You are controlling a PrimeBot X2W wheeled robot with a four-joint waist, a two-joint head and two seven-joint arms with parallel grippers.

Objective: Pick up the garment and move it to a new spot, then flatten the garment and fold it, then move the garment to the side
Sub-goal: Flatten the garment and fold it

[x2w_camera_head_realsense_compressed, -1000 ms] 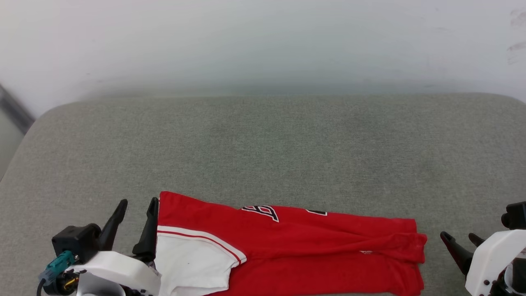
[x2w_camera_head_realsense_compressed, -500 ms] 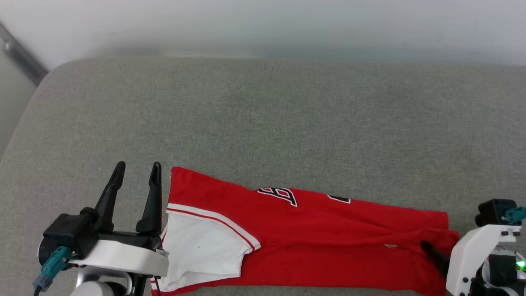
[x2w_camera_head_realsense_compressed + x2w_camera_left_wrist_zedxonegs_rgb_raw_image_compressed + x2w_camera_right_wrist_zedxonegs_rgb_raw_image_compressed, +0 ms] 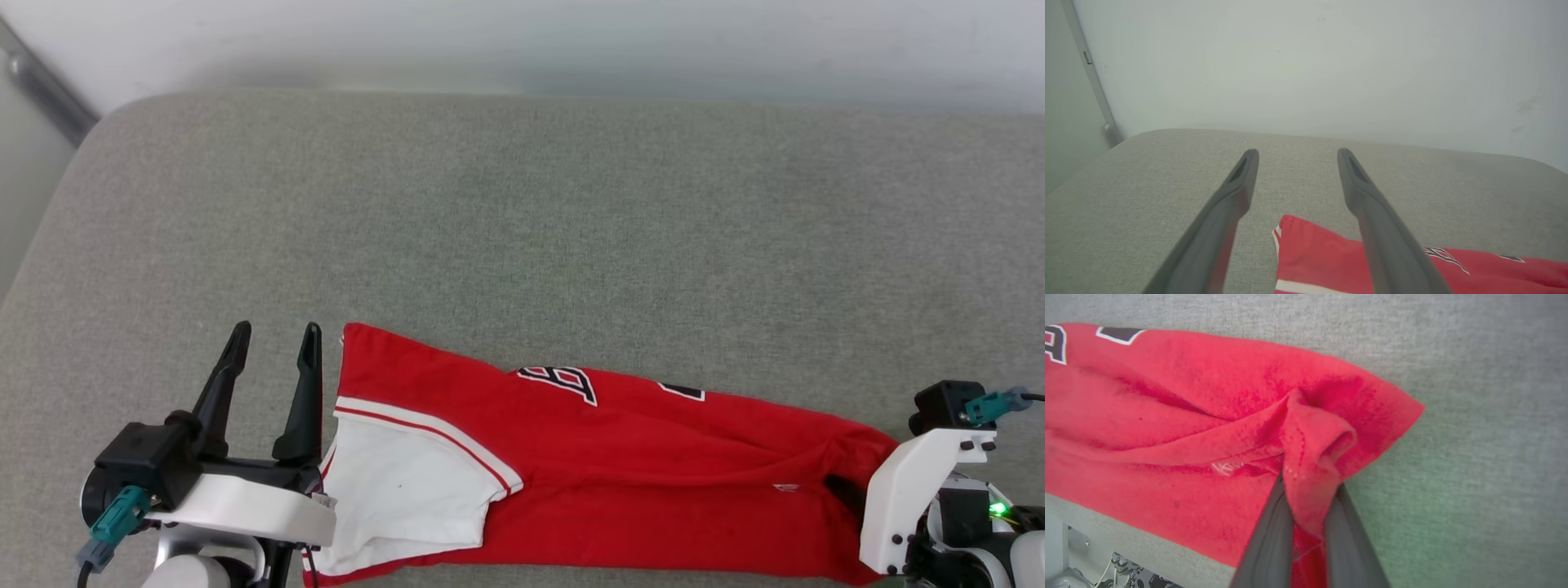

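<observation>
- The work surface is a grey fabric-covered cushion (image 3: 522, 204) set against a pale wall (image 3: 522, 41).
- The garment (image 3: 637, 482) lies on the near part of the cushion, folded into a long band that runs from the robot's left to its right. The far part of the cushion is bare.
- At the left end of the garment, a white sleeve (image 3: 400, 490) lies on top of the red body. It is bordered by red-and-white striped trim (image 3: 424, 425).
- Black lettering (image 3: 563, 382) with a white outline shows along the far edge of the band. It is partly folded under.
- The left gripper (image 3: 276, 328) stands wide apart and grasps nothing. Its two dark fingers point away from the robot, just beside the left edge of the garment.
- In the left wrist view, the left gripper (image 3: 1297, 152) frames the bare cushion. The red corner of the garment (image 3: 1314, 249) lies below, partly behind one finger.
- The right gripper (image 3: 1309, 490) is clenched on the right end of the garment. In the right wrist view, a bunched fold of red fabric (image 3: 1310, 441) is pinched between its two fingers.
- Creases run from the pinched fold back along the red body toward the lettering.
- In the head view, the white housing of the right arm (image 3: 906, 490) sits at the right end of the garment and covers most of the fingers.
- A green light (image 3: 998, 510) glows on the right arm.
</observation>
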